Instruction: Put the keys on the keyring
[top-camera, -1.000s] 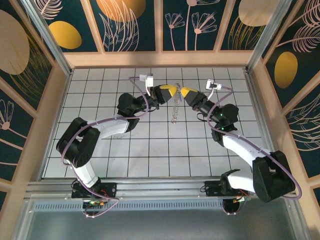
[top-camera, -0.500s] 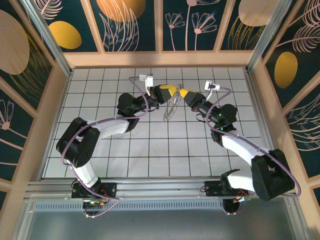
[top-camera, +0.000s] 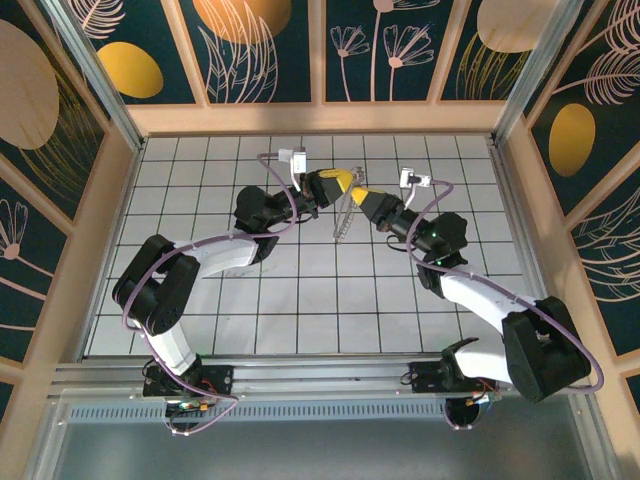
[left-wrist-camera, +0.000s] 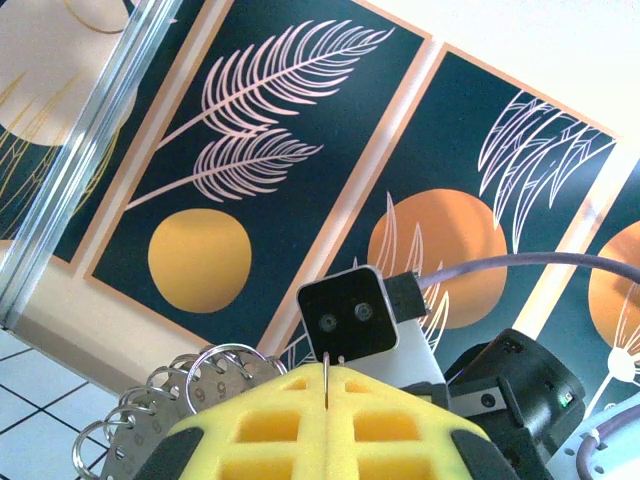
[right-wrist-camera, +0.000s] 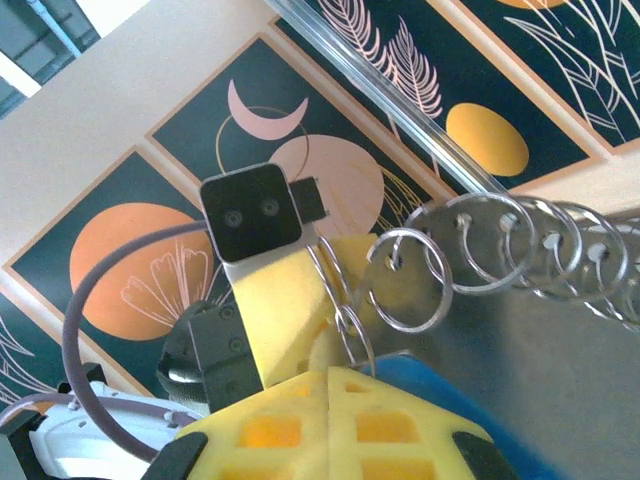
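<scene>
Left jaws: yellow pads pressed flat together, with one thin wire of the keyring pinched upright in the seam. Right jaws: yellow pads also closed tight, and a thin wire loop runs down behind the right-hand pad, so only the left jaws are seen to grip the keyring. In the overhead view the two sets of jaws meet almost tip to tip above the far middle of the desk, and the keyring hangs slack from the meeting point, on the near side of both. Seen from the left wrist, a row of small rings carrying metal tags fans out just to the left of the left jaws. From the right wrist the same row of rings arcs away up and to the right of the right jaws. Key: a blue head sits directly beside the right-hand pad of the right jaws, touching or nearly so and partly hidden behind it. I cannot tell whether it is pinched, or whether it is threaded on the wire. Its blade is not distinguishable.
</scene>
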